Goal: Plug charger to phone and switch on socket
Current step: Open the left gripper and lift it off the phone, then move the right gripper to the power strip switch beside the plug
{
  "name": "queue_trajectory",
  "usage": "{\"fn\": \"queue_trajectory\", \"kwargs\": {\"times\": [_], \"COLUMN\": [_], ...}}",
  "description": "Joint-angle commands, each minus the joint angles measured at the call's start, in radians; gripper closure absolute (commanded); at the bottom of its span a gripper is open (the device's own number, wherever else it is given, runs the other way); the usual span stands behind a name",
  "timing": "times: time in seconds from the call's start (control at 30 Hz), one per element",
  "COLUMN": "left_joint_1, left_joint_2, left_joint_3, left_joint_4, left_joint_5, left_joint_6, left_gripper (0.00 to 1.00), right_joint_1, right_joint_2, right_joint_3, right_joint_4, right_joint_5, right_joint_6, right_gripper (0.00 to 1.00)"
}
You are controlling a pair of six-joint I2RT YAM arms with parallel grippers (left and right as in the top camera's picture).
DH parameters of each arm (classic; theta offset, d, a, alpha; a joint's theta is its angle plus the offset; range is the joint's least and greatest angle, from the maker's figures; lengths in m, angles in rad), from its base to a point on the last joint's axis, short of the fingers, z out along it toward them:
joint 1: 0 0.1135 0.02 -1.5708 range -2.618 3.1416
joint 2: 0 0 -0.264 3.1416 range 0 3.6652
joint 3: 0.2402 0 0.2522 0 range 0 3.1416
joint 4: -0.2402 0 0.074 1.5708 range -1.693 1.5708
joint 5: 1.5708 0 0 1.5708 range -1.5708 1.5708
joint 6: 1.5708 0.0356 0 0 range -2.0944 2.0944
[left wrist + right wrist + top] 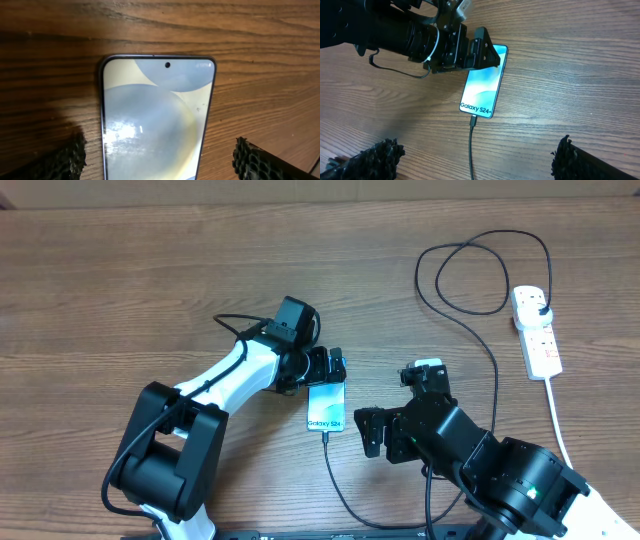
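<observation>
Left gripper (330, 371) spread wide astride phone (326, 412), hiding its top end, charger (470, 145) plugged in, right gripper (368, 432) gaping empty, socket (537, 332) switches unreadable

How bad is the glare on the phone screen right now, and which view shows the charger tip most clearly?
Left wrist: a white glare patch on the lower left of the phone screen, the left gripper's fingers sharp, the tip out of frame. Right wrist: no glare, screen text crisp, the charger tip sharp at the phone's bottom edge. Overhead: even light, the tip tiny.
</observation>
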Motion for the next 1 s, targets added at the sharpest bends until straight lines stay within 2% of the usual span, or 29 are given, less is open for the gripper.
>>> {"fn": "queue_trajectory", "kwargs": {"times": [0.0, 0.13, 0.27, 0.33, 0.5, 0.67, 0.73, 0.77, 0.97], "left_joint_1": [0.02, 0.035, 0.056, 0.059, 0.052, 0.023, 0.005, -0.004, -0.005], "left_joint_2": [0.136, 0.124, 0.039, -0.039, -0.322, -0.626, -0.749, -0.84, -1.071], "left_joint_3": [-0.097, -0.09, -0.088, -0.088, -0.088, -0.088, -0.088, -0.088, -0.088], "left_joint_4": [-0.039, -0.081, -0.146, -0.174, -0.217, -0.278, -0.326, -0.373, -0.523], "left_joint_5": [-0.239, -0.274, -0.311, -0.34, -0.369, -0.464, -0.518, -0.555, -0.583], "left_joint_6": [0.013, 0.012, 0.011, 0.003, -0.019, -0.022, -0.026, -0.042, -0.058], "left_gripper": [0.0, 0.0, 0.0, 0.0, 0.0, 0.0, 0.0, 0.0, 0.0], "right_joint_1": [-0.002, -0.002, -0.002, -0.002, -0.024, -0.183, -0.293, -0.41, -0.866], "right_joint_2": [-0.002, -0.002, -0.002, -0.002, -0.002, -0.002, -0.002, 0.001, 0.102], "right_joint_3": [0.002, 0.002, 0.002, 0.002, 0.002, 0.003, 0.003, 0.003, 0.035], "right_joint_4": [0.006, 0.015, 0.023, 0.016, -0.039, -0.101, -0.106, -0.09, -0.074], "right_joint_5": [0.01, 0.022, 0.054, 0.087, 0.224, 0.204, 0.156, 0.082, -0.152], "right_joint_6": [0.004, 0.004, 0.027, 0.108, 0.266, 0.315, 0.283, 0.213, 0.019], "right_gripper": [0.0, 0.0, 0.73, 0.95, 0.96, 0.96, 0.96, 0.96, 0.96]}}
